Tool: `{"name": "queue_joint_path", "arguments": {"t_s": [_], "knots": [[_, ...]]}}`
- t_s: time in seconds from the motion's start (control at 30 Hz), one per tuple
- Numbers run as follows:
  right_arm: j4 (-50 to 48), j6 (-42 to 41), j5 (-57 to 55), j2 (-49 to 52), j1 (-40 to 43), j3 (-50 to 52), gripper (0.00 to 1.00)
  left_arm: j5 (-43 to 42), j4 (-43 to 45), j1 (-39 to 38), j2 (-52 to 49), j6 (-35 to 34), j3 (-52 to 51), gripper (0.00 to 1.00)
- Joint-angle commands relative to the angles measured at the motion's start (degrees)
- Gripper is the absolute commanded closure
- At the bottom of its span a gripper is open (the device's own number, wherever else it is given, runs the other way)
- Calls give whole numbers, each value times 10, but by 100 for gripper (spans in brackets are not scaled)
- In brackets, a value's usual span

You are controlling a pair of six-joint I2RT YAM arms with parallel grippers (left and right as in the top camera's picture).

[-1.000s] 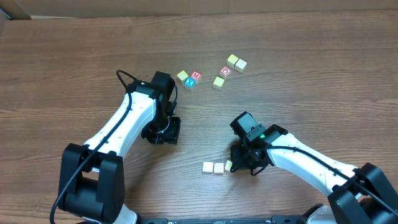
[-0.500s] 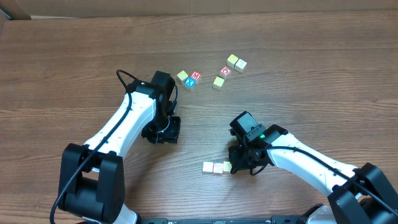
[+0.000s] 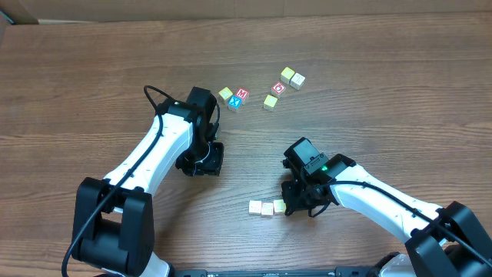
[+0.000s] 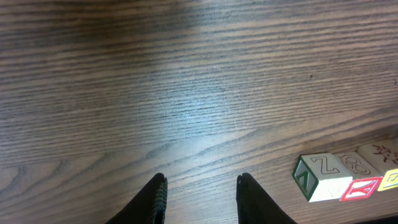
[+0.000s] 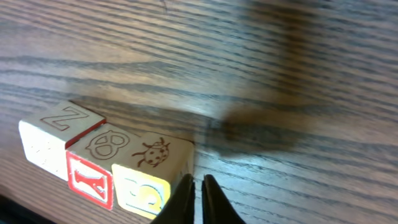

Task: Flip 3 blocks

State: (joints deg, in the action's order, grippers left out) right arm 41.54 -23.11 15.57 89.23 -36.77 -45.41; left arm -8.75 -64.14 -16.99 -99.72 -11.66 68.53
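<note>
Nudged together, three cream-sided blocks now touch in a row beside the closed right gripper; left gripper hangs narrowly parted, empty.

free: far corners of table; strip between far cubes and block row | blocked: right gripper at row's right end; left arm left of centre

Left arm and right arm are showing white shells, black joints; left gripper and right gripper are showing black.
</note>
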Motion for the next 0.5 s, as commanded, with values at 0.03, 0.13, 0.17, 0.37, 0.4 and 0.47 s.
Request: {"name": "queue_joint_path", "arguments": {"t_s": [0.03,0.13,0.17,0.37,0.4,0.47], "knots": [[-2,-59,-42,2,12,-1,94,-3,3,1,-3,-2,-2,70],[-1,-132,-49,2,31,-2,95,-3,3,1,-3,-4,-2,70],[-1,-142,-45,2,34,-2,95,-3,3,1,-3,-4,-2,70],[-35,-142,-43,2,38,-7,96,-15,10,1,-3,-8,-2,70],[-48,-127,-37,2,38,-8,96,-17,12,1,-3,-8,-2,70],[-78,-94,-9,2,38,-9,95,-19,16,1,-3,-8,-2,70]]}}
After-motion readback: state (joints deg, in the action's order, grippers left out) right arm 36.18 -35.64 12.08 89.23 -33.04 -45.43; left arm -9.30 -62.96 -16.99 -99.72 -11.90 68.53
